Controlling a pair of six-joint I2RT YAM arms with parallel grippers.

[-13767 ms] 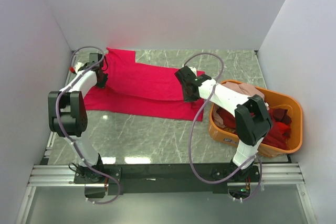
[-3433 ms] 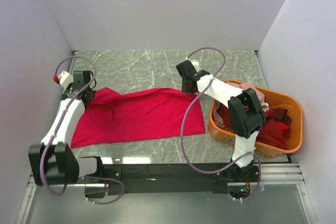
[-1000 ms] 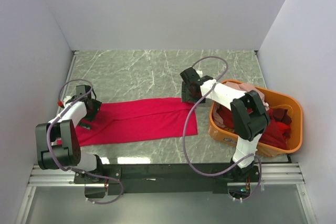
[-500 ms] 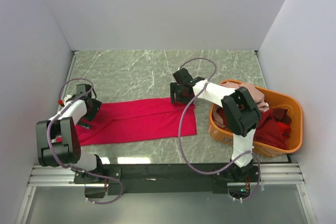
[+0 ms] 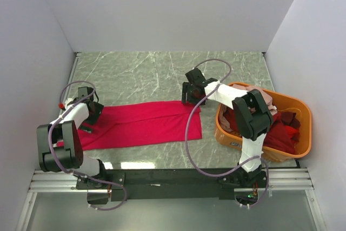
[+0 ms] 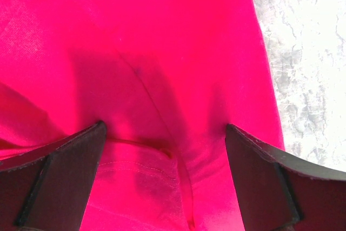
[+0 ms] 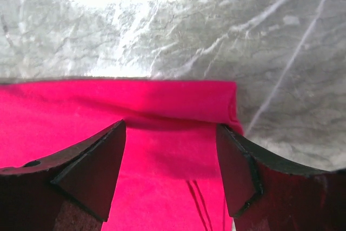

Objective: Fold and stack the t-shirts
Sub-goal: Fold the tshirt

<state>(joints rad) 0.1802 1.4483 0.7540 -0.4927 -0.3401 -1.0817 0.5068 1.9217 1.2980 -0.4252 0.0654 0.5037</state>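
A bright crimson-pink t-shirt (image 5: 143,124) lies folded into a long flat strip on the marble table. My left gripper (image 5: 92,113) is at its left end. In the left wrist view that gripper (image 6: 165,128) stands wide open just above the cloth (image 6: 162,52), a stitched hem between its fingers. My right gripper (image 5: 190,97) hovers at the strip's far right corner. Seen from the right wrist it (image 7: 171,128) is open over the folded far edge (image 7: 135,98), gripping nothing. More t-shirts, dark red (image 5: 281,134) and pale pink (image 5: 258,92), lie in the basket.
An orange plastic basket (image 5: 304,113) sits at the right edge of the table, close to the right arm. Bare marble (image 5: 146,74) lies beyond the shirt. White walls close in the left, back and right sides.
The right gripper swung a little left along the shirt's far edge, then came partly back right. The left gripper and the shirt have stayed put over the last second.
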